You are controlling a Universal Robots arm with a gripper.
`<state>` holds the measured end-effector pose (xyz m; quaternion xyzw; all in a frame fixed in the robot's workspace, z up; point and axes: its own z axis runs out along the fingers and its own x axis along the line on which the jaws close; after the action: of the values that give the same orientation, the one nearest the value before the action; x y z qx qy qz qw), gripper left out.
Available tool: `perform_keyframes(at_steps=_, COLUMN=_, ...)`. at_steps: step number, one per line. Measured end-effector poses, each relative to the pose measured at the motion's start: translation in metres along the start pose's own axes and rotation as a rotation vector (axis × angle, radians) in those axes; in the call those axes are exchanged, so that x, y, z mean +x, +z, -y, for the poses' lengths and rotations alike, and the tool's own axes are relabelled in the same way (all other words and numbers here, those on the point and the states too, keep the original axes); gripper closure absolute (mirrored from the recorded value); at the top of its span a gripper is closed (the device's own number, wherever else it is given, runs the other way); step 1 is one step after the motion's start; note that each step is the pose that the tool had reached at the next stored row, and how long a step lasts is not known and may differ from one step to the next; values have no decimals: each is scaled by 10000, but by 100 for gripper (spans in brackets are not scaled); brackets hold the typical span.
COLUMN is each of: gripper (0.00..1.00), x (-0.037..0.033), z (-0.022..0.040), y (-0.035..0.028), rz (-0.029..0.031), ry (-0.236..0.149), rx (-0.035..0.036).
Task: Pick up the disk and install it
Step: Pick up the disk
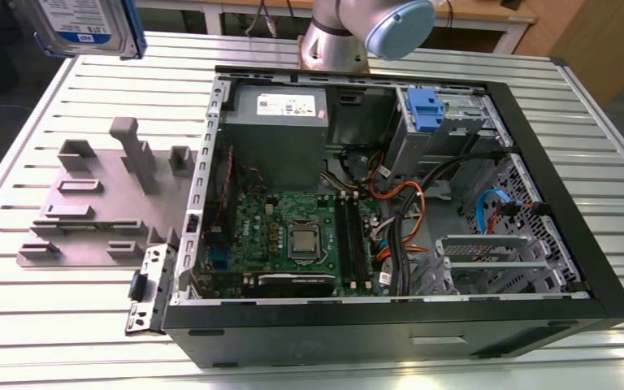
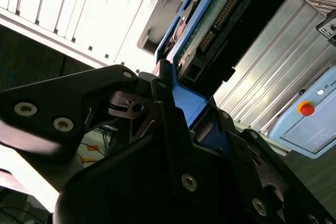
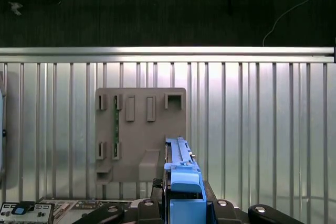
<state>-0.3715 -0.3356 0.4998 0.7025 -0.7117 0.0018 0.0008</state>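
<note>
The disk (image 1: 79, 24), a silver drive with a white-and-blue label in a blue carrier frame, hangs high above the table at the exterior view's far left. In the second wrist view my black gripper (image 2: 181, 111) is shut on the blue carrier, and the disk (image 2: 210, 22) juts out beyond the fingers with its green circuit side showing. In the first wrist view the disk (image 3: 182, 174) stands edge-on in the gripper (image 3: 184, 205), above the grey fixture plate (image 3: 139, 129).
The open computer case (image 1: 539, 171) lies on the slatted metal table (image 1: 572, 89), holding a grey power supply (image 1: 277, 122), motherboard (image 1: 290, 236) and a drive bay with a blue clip (image 1: 425, 110). A grey fixture plate (image 1: 95, 203) sits beside the case. The arm's base (image 1: 356, 32) stands behind it.
</note>
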Motion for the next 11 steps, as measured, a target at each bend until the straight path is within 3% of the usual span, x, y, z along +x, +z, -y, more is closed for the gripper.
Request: perform_keyframes(at_steps=11, gripper=64, x=-1, z=73, y=0, rz=1, ry=1, rx=0)
